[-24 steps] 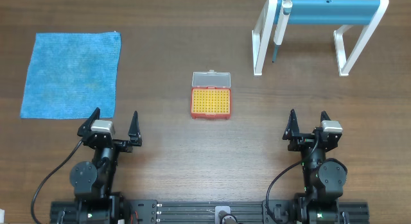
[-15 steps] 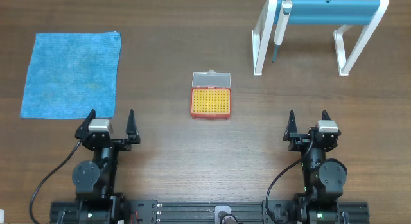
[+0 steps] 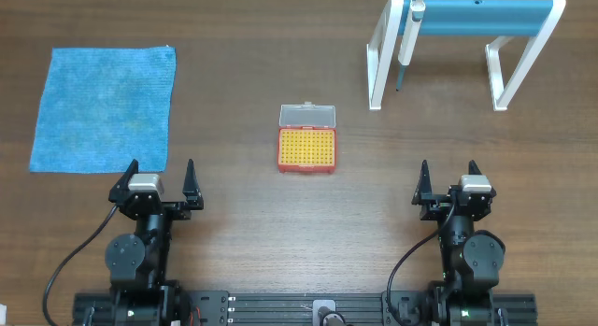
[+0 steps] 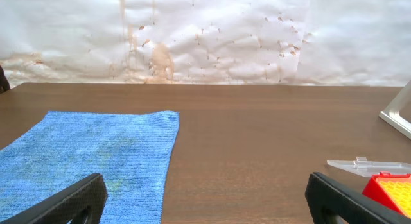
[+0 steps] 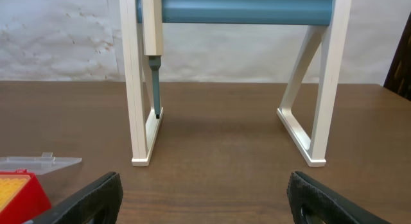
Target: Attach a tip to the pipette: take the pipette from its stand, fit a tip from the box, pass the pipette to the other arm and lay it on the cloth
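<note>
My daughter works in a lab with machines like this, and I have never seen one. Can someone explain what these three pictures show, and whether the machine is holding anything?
This is a robot with two small arms fixed at the near edge of a wooden table. One picture looks straight down from above, with the arms standing along its bottom edge. The other two come from a camera on each arm's wrist, looking forward between that arm's two dark fingers. The left gripper and the right gripper are both open and hold nothing. A blue cloth lies on the table ahead of the left arm. An open tip box with yellow tips sits in the middle. A white and blue stand is at the far right, and the pipette hangs at its left end.
</note>
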Controlling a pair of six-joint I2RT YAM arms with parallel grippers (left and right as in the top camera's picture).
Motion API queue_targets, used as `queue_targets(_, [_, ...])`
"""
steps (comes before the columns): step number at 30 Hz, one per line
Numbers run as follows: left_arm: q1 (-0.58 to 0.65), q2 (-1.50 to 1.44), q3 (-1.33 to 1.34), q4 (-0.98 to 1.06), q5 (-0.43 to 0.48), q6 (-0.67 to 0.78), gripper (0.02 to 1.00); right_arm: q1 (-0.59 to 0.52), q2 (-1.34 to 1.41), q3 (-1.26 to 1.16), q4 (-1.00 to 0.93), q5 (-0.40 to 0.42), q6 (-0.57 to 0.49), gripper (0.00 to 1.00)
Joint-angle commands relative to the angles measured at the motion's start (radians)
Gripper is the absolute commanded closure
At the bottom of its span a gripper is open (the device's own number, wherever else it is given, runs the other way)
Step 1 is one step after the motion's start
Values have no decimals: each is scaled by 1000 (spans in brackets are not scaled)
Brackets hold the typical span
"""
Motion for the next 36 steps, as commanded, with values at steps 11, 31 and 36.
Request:
queue_targets(11, [-3, -4, -4, -5, -22, -5, 23, 76, 1151, 383, 777, -35, 9, 165])
queue_targets(31, [-3, -4, -4, -5, -22, -5, 23, 86, 1480, 696, 667, -36, 133, 165])
queue_targets(36, [-3, -4, -4, -5, -22, -5, 23, 85, 1490, 722, 664, -35, 132, 165])
